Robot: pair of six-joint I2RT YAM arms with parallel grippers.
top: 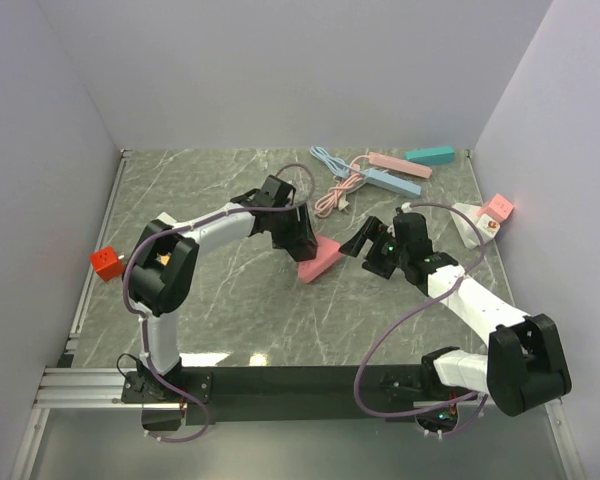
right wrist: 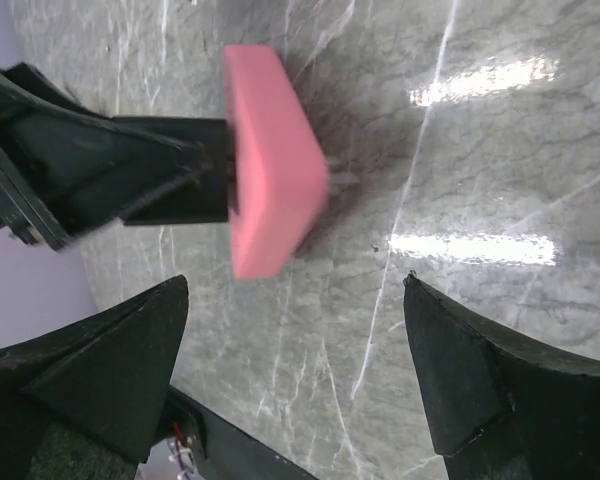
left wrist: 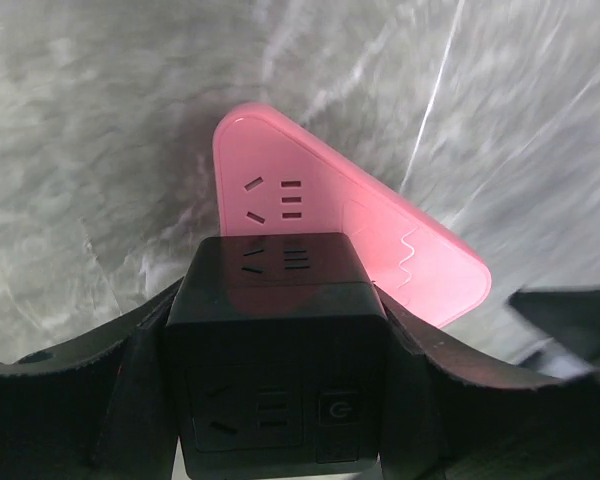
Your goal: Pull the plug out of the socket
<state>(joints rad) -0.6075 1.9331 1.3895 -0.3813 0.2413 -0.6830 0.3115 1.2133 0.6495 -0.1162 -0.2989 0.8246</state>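
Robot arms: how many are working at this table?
2. The left arm reaches from the near left edge, its end effector closed on the black plug in the pink socket; the right arm reaches in from the near right. None seems hidden.

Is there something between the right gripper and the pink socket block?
Nothing visible. The open right gripper faces the pink socket block across the table; the left gripper holds the black cube on its far side.

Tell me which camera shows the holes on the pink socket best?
The left wrist view: the pink socket faces it, slot holes plain above the black cube the left end effector grips. The top view shows a small pink wedge; the right wrist view shows its edge, no holes.
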